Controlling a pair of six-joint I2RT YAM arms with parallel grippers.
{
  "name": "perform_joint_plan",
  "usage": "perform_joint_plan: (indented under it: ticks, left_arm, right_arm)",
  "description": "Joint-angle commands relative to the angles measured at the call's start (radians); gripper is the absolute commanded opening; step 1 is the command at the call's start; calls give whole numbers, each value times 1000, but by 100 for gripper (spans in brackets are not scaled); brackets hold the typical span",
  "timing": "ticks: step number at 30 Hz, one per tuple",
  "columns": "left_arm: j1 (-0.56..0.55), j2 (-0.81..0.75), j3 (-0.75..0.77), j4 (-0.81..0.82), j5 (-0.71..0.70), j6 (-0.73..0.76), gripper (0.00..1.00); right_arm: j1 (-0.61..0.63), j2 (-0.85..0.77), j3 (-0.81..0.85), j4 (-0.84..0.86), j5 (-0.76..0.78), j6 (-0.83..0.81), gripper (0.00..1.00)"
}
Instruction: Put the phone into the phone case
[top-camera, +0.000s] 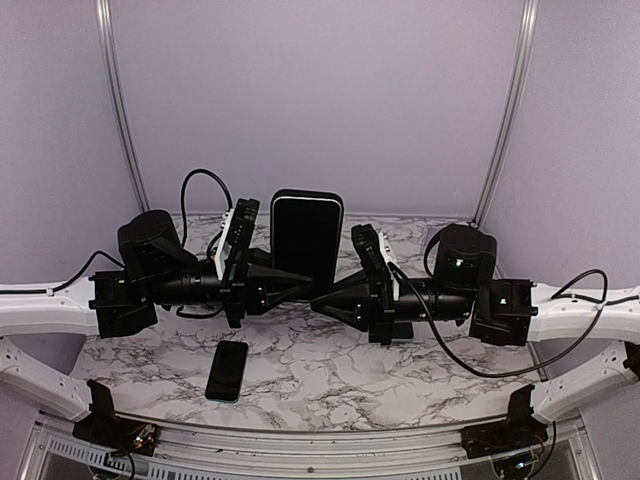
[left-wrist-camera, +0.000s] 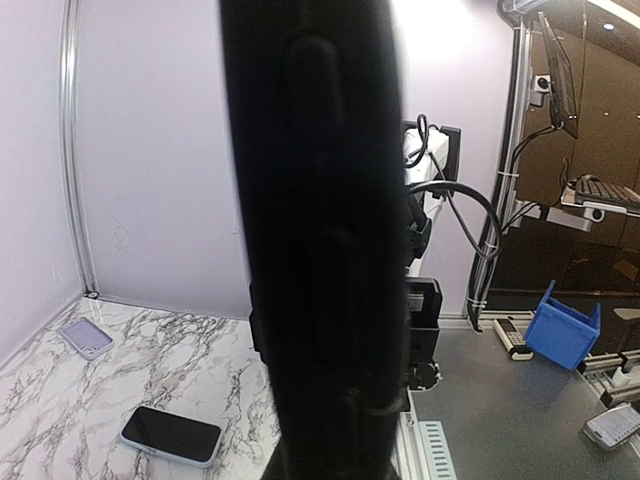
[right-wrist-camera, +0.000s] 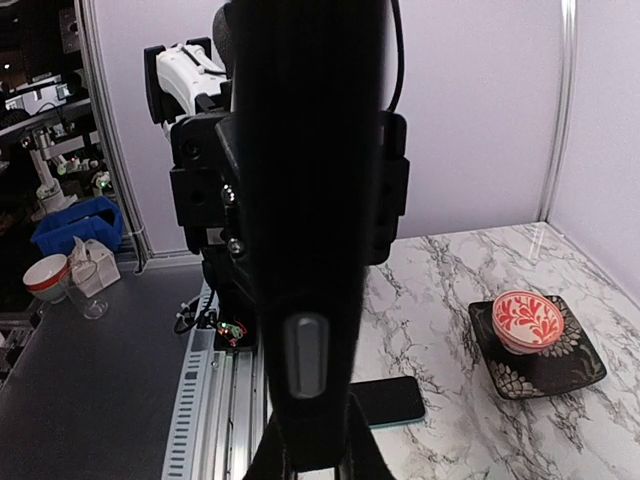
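Two robot arms meet over a marble-patterned table (top-camera: 400, 370) and hold a black phone case (top-camera: 307, 235) upright between them, its lower edge at their fingertips. The left gripper (top-camera: 293, 283) is closed tight on the case's lower left. The right gripper (top-camera: 325, 297) reaches the lower right of the same edge, but whether its jaws are clamped or only set against the case cannot be told from any view. Both wrist cameras see the case edge-on, a dark slab with side buttons filling the middle of the picture.

One phone (top-camera: 227, 370) lies flat and screen-up on the table near the front edge, below the left arm and well apart from the case. No gripper touches it.

By this evidence the job is at an early stage. The case is lifted and presented, but neither phone has been picked up, so the fitting itself is all to come. One arm will probably have to let go of the case to fetch a phone.

The count: two arms, one black case, two phones. Also on the table are one small lilac item (left-wrist-camera: 85, 338) near the right wall, too small to identify, and one red-and-white bowl (right-wrist-camera: 527, 320) sitting on one dark square plate (right-wrist-camera: 580, 365) to the left.
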Motion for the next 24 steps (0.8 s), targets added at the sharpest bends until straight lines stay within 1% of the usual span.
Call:
perform_joint_plan:
  ticks: [1,6,7,8,9,10,11,14,17,21,24]
  left_arm:
    - [-3,-21,-7,91,-3,1,0]
    - [-3,-25,-20,91,-18,11,0]
    - [-2,-24,-24,91,-24,20,0]
    - [-2,-26,-29,89,-28,29,0]
    - [-2,-26,-39,87,-34,44,0]
    - [-3,-26,-48,80,-44,63,0]
    - [-3,-26,-54,69,-59,80,0]
    - [-3,-26,-69,-5,-119,176,0]
    - [-6,-20,-80,-93,-191,265,0]
    - [-16,-15,-97,-164,-272,349,0]
    - [-25,-12,-94,-221,-301,388,0]
  right_arm:
    - [-9,-14,39,8,-11,2,0]
    - [-13,-66,11,9,34,12,1]
    - [-13,-74,13,-4,60,16,21]
    - [-15,-83,16,-29,72,17,55]
    - [-16,-94,25,-78,91,9,76]
    - [-17,-108,37,-106,123,2,90]
    - [-19,-123,51,-150,154,-7,97]
    - [-27,-174,114,-302,180,-61,99]
    - [-29,-184,211,-435,145,-130,99]
    - [-28,-115,319,-578,139,-228,98]
    - [-28,-47,387,-623,128,-284,97]
